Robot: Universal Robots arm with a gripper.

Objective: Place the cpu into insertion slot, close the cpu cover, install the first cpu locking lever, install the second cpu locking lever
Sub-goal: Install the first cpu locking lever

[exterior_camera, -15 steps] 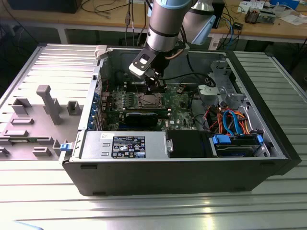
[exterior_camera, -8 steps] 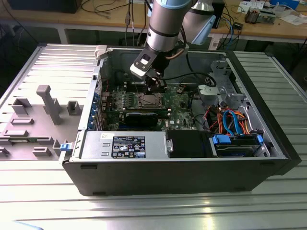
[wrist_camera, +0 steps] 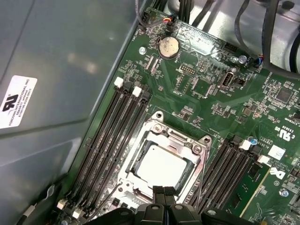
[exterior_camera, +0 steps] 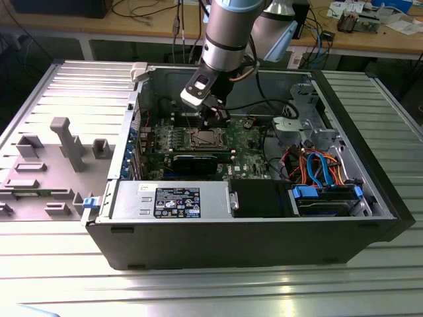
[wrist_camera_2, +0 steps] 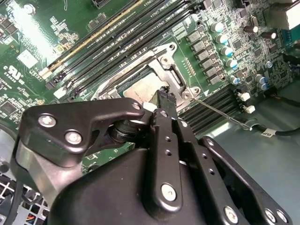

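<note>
The cpu (wrist_camera: pixel 161 165) lies in the insertion slot (exterior_camera: pixel 201 137), its silver top showing through the window of the cpu cover (wrist_camera: pixel 180 139), which is folded down flat over it. My gripper (wrist_camera: pixel 164 190) hovers at the edge of the socket with its black fingertips together and nothing between them. In the second wrist view the gripper (wrist_camera_2: pixel 166 93) stands just over the cpu (wrist_camera_2: pixel 140 89) and the steel frame (wrist_camera_2: pixel 169 63). A thin wire locking lever (wrist_camera_2: pixel 220 112) sticks out from the socket's corner across the memory slots. In the exterior view the gripper (exterior_camera: pixel 213 119) reaches down into the open case.
Long black memory slots (wrist_camera: pixel 117 136) flank the socket on both sides. A black graphics card (exterior_camera: pixel 195 162), a power supply (exterior_camera: pixel 172 198) and a drive bay with blue cables (exterior_camera: pixel 324 191) fill the case. A grey fixture tray (exterior_camera: pixel 59 158) lies at the exterior view's left.
</note>
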